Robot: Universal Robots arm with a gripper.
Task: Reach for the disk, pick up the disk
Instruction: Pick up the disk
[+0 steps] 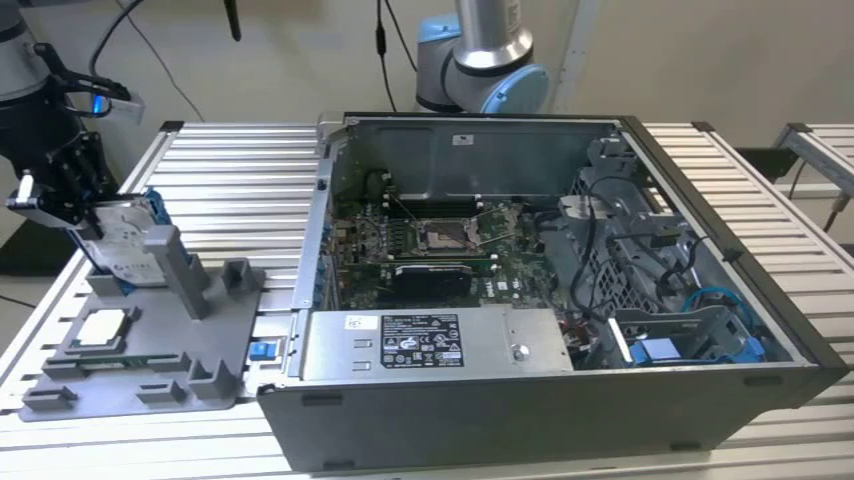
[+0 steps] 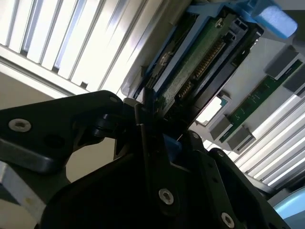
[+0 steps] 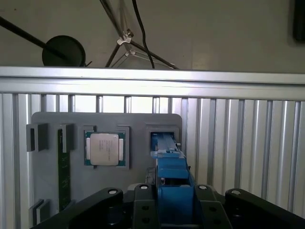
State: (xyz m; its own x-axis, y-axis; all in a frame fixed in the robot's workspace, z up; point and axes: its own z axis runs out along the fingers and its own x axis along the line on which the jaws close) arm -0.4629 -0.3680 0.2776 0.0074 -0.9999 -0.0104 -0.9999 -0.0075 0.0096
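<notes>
I count one disk (image 3: pixel 172 175), one chip (image 3: pixel 104 149) and one grey holder (image 3: pixel 138 121). The disk stands upright in the holder, clamped between my two fingers (image 3: pixel 144 204).

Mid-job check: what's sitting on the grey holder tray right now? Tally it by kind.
disk: 1
square chip: 1
green memory stick: 1
Total on the grey tray: 3
</notes>
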